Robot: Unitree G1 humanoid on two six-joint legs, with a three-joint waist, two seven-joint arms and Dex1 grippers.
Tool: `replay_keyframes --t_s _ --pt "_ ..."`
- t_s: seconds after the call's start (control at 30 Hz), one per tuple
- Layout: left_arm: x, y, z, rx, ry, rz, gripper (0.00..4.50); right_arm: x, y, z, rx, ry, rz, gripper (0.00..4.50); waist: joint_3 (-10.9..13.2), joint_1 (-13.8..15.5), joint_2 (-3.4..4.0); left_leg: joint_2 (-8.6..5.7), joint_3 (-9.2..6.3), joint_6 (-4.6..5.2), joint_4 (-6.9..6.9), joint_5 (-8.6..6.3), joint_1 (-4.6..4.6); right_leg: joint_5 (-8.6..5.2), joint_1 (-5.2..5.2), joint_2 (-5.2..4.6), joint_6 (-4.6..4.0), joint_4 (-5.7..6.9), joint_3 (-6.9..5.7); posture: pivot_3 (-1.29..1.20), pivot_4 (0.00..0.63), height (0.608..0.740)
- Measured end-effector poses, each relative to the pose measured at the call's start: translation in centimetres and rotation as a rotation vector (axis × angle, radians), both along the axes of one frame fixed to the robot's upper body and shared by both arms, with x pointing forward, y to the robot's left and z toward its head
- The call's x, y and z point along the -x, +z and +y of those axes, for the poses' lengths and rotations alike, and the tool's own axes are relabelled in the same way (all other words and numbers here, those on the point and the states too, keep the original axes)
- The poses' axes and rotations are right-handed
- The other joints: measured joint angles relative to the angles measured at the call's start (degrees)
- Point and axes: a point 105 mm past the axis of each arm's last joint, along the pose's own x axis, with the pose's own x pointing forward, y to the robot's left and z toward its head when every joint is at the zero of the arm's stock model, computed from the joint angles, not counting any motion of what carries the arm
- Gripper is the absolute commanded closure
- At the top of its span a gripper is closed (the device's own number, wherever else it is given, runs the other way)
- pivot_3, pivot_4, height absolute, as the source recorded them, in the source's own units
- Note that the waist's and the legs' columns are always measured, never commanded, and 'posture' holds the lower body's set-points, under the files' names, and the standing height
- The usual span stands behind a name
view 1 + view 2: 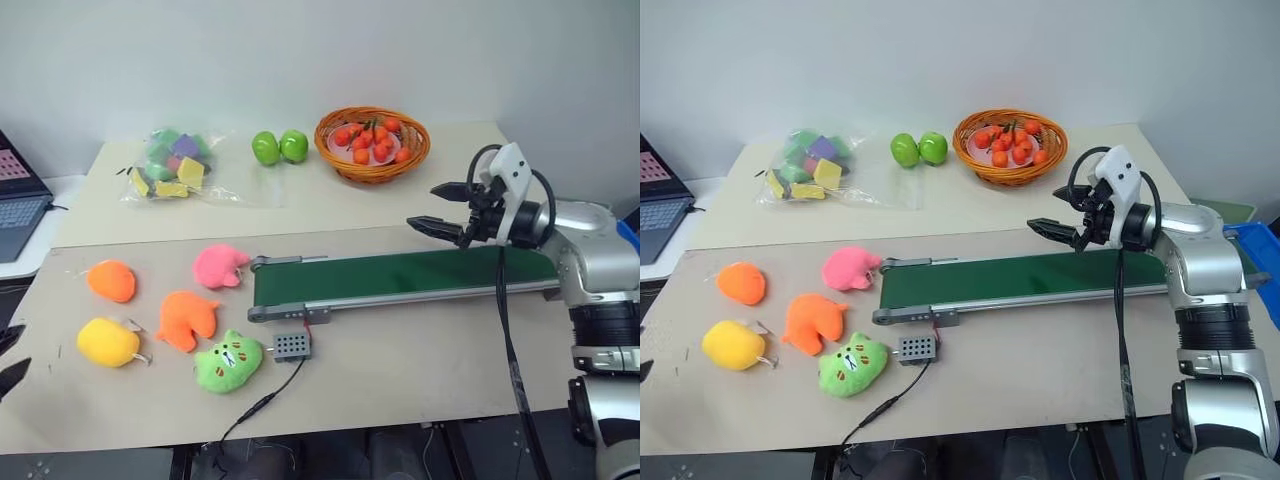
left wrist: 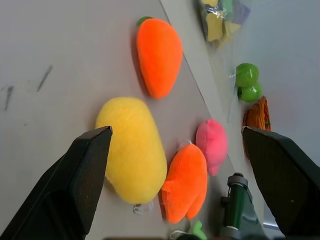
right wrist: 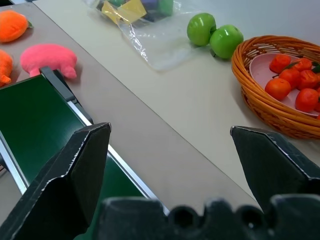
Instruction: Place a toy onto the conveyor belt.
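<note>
The yellow toy [image 1: 107,342] lies on the table at the near left, apart from the conveyor belt [image 1: 400,273]. The belt is dark green, has grey rails and runs across the middle of the table. My left gripper [image 1: 8,358] is at the table's left edge, just left of the toy. It is open, and in the left wrist view the toy [image 2: 132,150] lies ahead between its spread fingers [image 2: 80,185], untouched. My right gripper [image 1: 437,207] is open and empty, and hovers over the belt's right part.
Near the toy lie two orange plush toys [image 1: 111,281] [image 1: 185,318], a pink one [image 1: 220,266] and a green cat-face plush [image 1: 229,362]. A grey control box [image 1: 291,346] sits by the belt's left end. At the back are a basket of oranges [image 1: 372,143], two green apples [image 1: 279,147], a bag of blocks [image 1: 172,165] and a laptop [image 1: 15,195].
</note>
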Motion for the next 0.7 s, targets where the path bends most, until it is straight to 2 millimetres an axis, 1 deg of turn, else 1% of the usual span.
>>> replay_keyframes --t_s 0.1,0.17,0.23,0.33,0.43,0.47,0.5,0.57,0.7 --pt "0.4 -1.8 -0.4 0.054 0.01 0.019 0.07 0.0 -0.1 0.0 0.005 0.005 0.006 0.0 0.0 -0.01 0.0 0.0 0.04 0.0 0.01 0.0 0.0 0.01 0.01 0.0 -0.02 0.0 0.02 0.0 0.15 0.74" --pt "0.3 -2.7 -0.7 0.069 0.008 0.035 0.07 0.0 -0.1 -0.1 0.014 0.002 0.007 0.0 -0.01 0.02 -0.02 0.01 0.05 0.0 0.01 -0.01 0.0 0.02 0.01 0.01 -0.03 0.0 0.03 0.0 0.15 0.74" --pt "-0.9 -3.3 -1.0 0.061 0.001 0.031 0.07 -0.1 0.1 -0.2 0.02 0.001 0.001 0.0 -0.01 0.43 0.0 -0.01 0.07 -0.01 0.01 0.0 0.0 0.02 -0.01 -0.02 -0.03 -0.04 0.04 0.0 0.15 0.74" --pt "-3.3 -4.3 -2.5 0.11 -0.034 -0.009 0.07 0.0 0.5 -0.3 0.031 0.006 -0.008 0.0 -0.04 1.01 -0.03 0.02 0.08 -0.01 0.02 -0.01 0.01 0.04 0.01 0.0 -0.06 -0.01 0.03 0.0 0.15 0.74" --pt "-4.0 -5.2 -3.5 0.145 -0.055 -0.005 0.07 0.1 0.7 -0.5 0.041 0.001 -0.011 0.0 -0.06 0.94 -0.06 0.01 0.13 0.01 0.03 -0.04 -0.01 0.05 -0.04 -0.01 -0.07 -0.02 0.03 0.0 0.15 0.74" --pt "-4.3 -5.2 -3.8 0.156 -0.061 -0.01 0.07 0.2 0.8 -0.8 0.052 -0.007 -0.011 0.0 -0.07 0.79 -0.07 0.01 0.15 0.01 0.03 -0.07 -0.01 0.05 -0.06 -0.01 -0.08 -0.02 0.02 0.0 0.15 0.74" --pt "-5.1 -5.1 -4.2 0.164 -0.074 -0.026 0.07 0.3 1.0 -1.3 0.067 -0.02 -0.012 0.0 -0.08 0.92 -0.04 -0.01 0.19 0.01 0.02 -0.07 -0.01 0.05 -0.1 -0.04 -0.08 -0.01 0.03 0.0 0.15 0.74" --pt "-6.0 -5.8 -4.9 0.192 -0.078 -0.03 0.07 0.5 1.4 -1.5 0.087 -0.024 -0.025 0.0 -0.08 1.11 -0.04 0.01 0.19 0.0 0.03 -0.06 -0.01 0.05 -0.09 -0.02 -0.08 -0.01 0.02 0.0 0.15 0.74" --pt "-6.7 -5.9 -5.1 0.202 -0.067 -0.047 0.07 0.7 2.1 -2.0 0.1 -0.038 -0.037 0.0 -0.12 1.31 0.02 0.01 0.24 -0.01 0.05 -0.05 0.07 0.06 -0.05 -0.04 -0.09 -0.05 0.05 0.0 0.15 0.74"
